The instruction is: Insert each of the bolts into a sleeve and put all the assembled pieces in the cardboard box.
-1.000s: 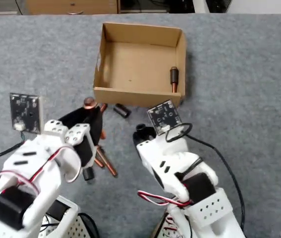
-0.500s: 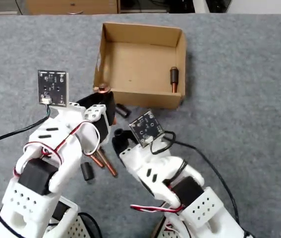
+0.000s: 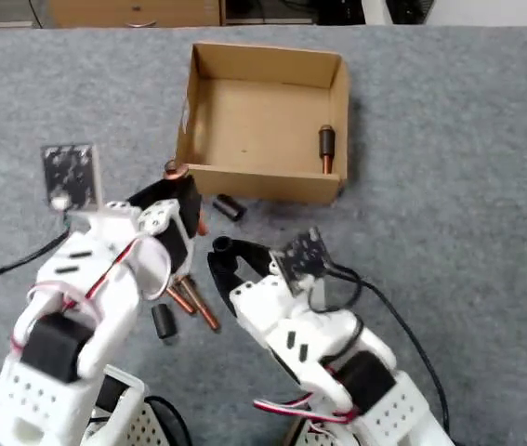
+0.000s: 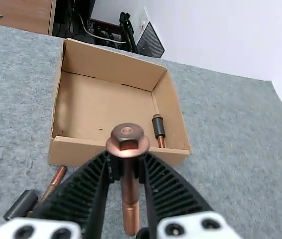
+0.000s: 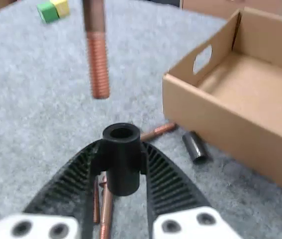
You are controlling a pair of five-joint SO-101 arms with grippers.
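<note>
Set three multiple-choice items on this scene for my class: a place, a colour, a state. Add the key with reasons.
1. Where does the assembled piece lie? A in the cardboard box; B on the floor; C in a pincer.
2. The sleeve in the right pincer is: A black; B green; C white.
3. The left pincer is: A open; B shut on a bolt; C shut on a sleeve.
Key: 1 A, it lies against the box's wall. 2 A, it shows black. 3 B, it clamps a copper bolt.
</note>
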